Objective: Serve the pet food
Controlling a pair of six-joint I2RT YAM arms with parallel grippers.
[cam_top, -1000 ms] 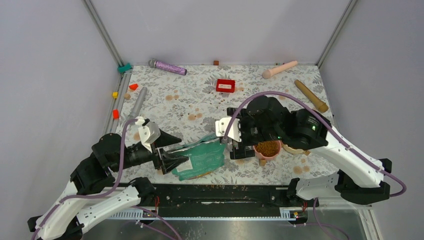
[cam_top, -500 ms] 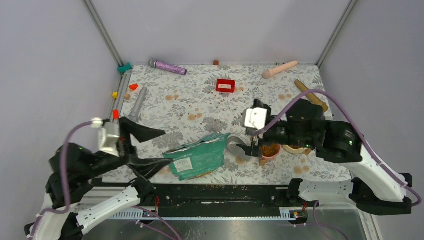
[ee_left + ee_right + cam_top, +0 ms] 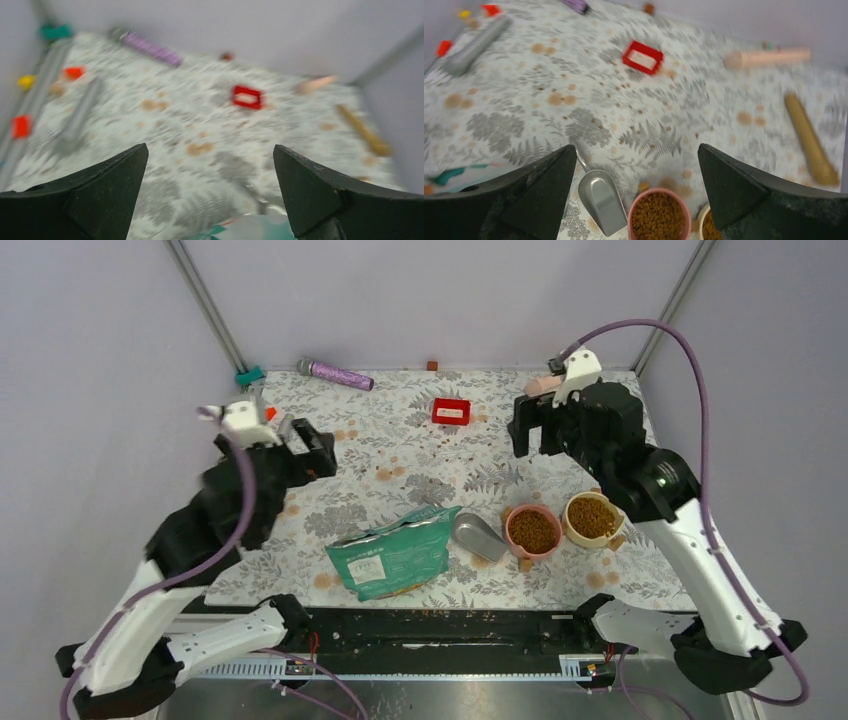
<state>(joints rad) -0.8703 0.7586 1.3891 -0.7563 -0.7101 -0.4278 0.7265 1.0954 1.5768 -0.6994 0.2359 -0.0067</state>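
Observation:
The pet food fills a pink bowl and a yellow bowl side by side near the front right. Its teal bag lies flat left of them, with a grey metal scoop resting empty between bag and pink bowl. My left gripper hangs open above the table's left side, well behind the bag. The right gripper is open too, raised behind the bowls. In the right wrist view the scoop and the pink bowl's kibble lie below the open right gripper. The left gripper holds nothing.
A red frame, a purple cylinder, a pink cylinder and a wooden cylinder lie along the back. Small coloured blocks sit at the left edge. Loose kibble is scattered by the bowls and front rail.
Both arms have lifted and pulled back from the bag and bowls. The left gripper let go of the bag and opened wide. The scoop now lies on the table.

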